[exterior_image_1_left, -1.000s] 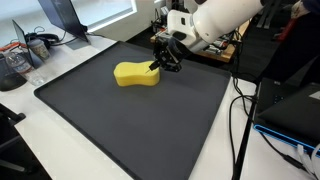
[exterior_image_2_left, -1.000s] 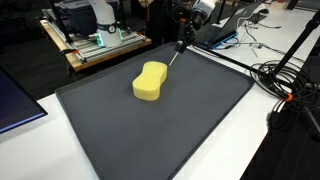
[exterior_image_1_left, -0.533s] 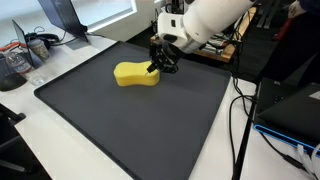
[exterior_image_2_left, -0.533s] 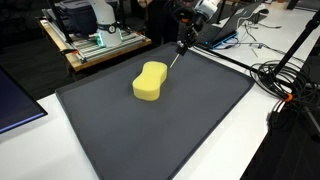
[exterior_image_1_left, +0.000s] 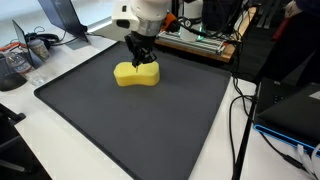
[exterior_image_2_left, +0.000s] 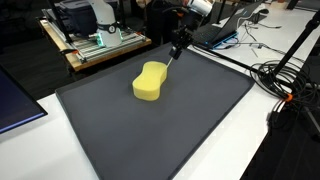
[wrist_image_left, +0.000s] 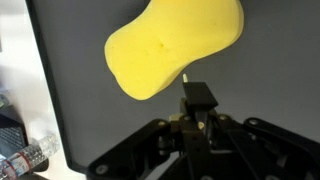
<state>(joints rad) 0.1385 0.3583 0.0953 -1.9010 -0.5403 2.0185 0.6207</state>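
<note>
Since its fingers are pinched together on a thin rod (exterior_image_2_left: 173, 55), the hand (exterior_image_1_left: 140, 55) hangs clear above the yellow sponge (exterior_image_1_left: 137, 74). Only the rod's tip nears the sponge, which lies flat toward the black mat's (exterior_image_1_left: 150, 130) far edge; contact is unclear.

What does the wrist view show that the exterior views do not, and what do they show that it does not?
Only the wrist view: a small dent on the sponge. Only the exterior views: the whole mat, the white arm, cables. Both: yellow sponge on dark mat, shut gripper beside it.
</note>
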